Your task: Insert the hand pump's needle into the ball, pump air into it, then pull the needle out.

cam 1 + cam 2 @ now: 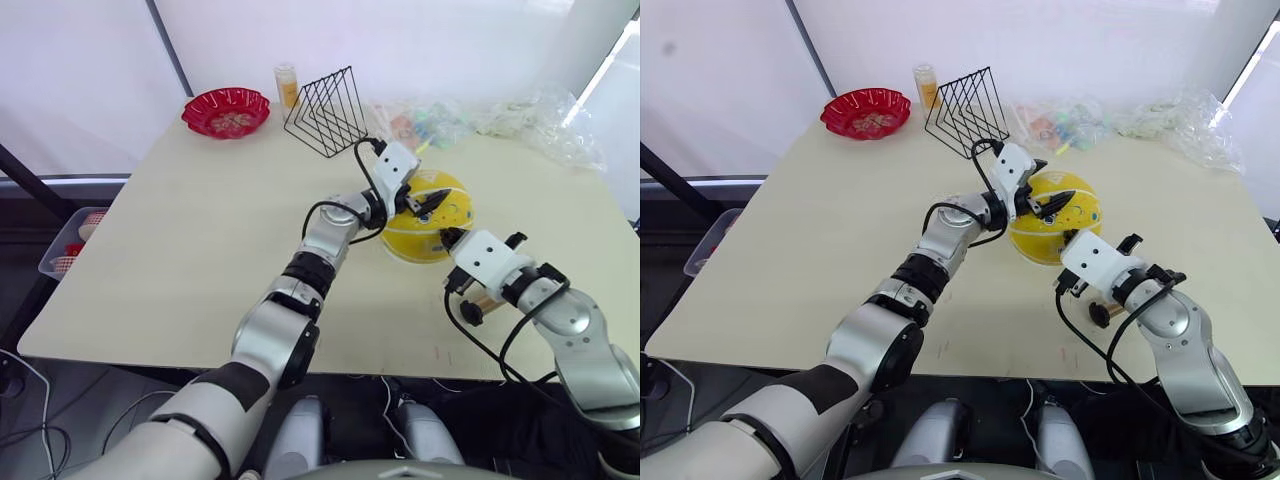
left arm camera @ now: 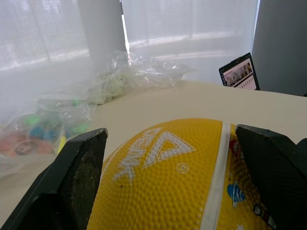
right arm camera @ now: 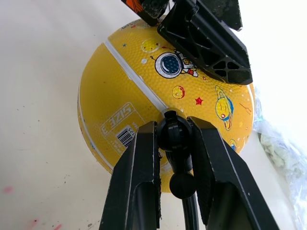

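Right jaws (image 3: 175,143) pinch needle fitting (image 3: 173,134) against pebbled yellow ball (image 3: 158,96); left jaws (image 2: 172,177) apart.

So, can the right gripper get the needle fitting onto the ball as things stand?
Probably yes. The right gripper is shut on the black fitting, which already meets the yellow ball. The left gripper stands open across the ball's far side, off that spot.
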